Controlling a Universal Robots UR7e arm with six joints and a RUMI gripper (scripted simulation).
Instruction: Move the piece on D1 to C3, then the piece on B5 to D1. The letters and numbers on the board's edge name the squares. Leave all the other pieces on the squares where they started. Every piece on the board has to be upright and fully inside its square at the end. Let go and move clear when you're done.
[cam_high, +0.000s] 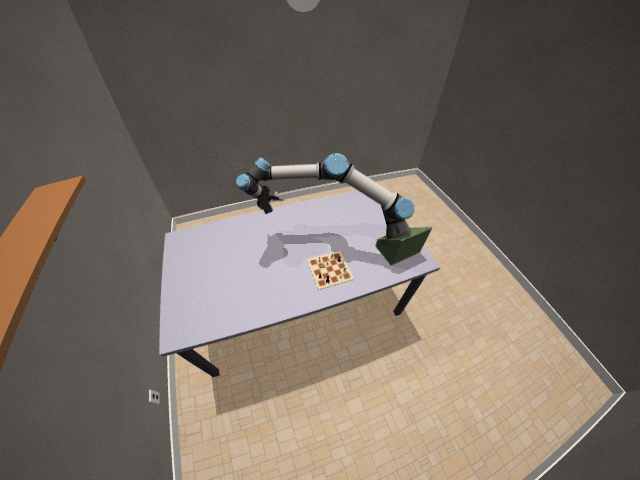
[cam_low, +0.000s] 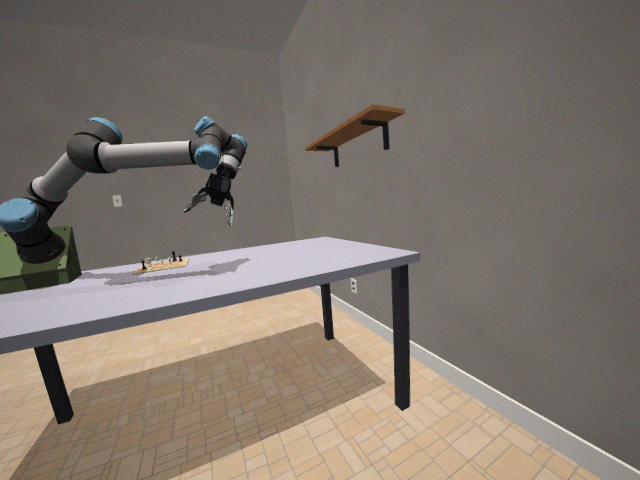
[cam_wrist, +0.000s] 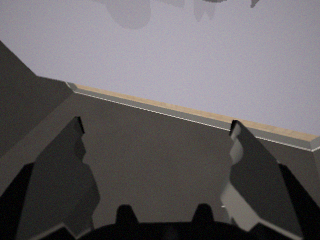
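Note:
A small wooden chessboard (cam_high: 330, 269) lies on the grey table near the arm's green base; it also shows in the exterior view (cam_low: 161, 265). Several small black and white pieces stand on it, too small to tell squares. My gripper (cam_high: 267, 202) hangs high above the table's far edge, well away from the board to its left. In the exterior view the gripper (cam_low: 209, 205) is open and empty. In the wrist view the gripper (cam_wrist: 157, 132) has both fingers spread wide with nothing between them; the board is out of that view.
The green base block (cam_high: 404, 243) stands at the table's right end. An orange wall shelf (cam_low: 355, 126) hangs on the wall beyond the table. The wrist view shows the table's far edge, floor strip and wall.

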